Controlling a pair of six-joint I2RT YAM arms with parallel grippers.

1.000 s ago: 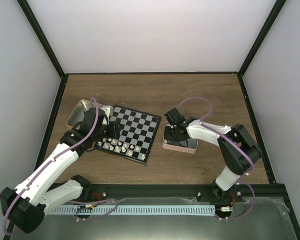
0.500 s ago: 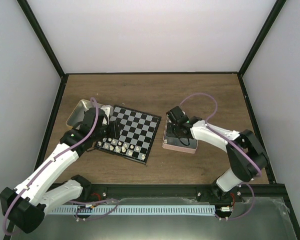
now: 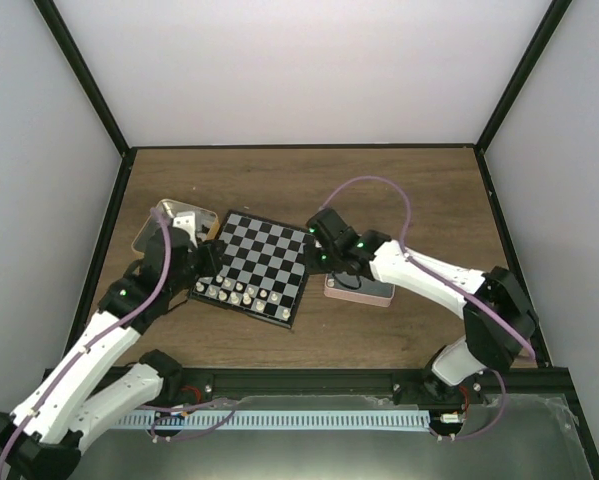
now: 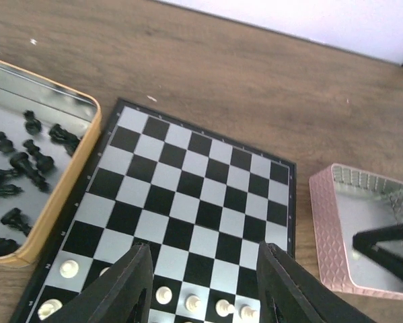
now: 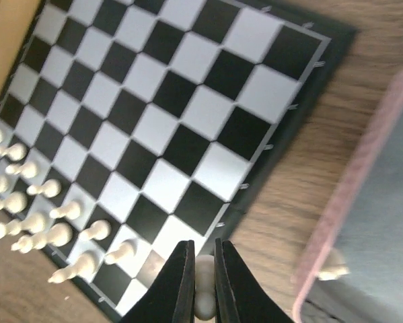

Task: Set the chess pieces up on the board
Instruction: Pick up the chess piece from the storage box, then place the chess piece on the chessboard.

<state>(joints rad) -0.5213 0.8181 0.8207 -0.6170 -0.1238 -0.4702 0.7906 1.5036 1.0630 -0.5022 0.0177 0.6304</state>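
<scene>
right gripper [image 5: 202, 254] clenched on white piece [image 5: 202, 306]; best lowered upright, centred on a free edge square of board [image 5: 154, 114]. left gripper [image 4: 204, 269] parted, empty.

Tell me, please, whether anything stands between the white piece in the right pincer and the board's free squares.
Nothing visible does. The right pincer holds the white piece at the edge of the board, beside bare squares; the standing pieces sit clear.
</scene>
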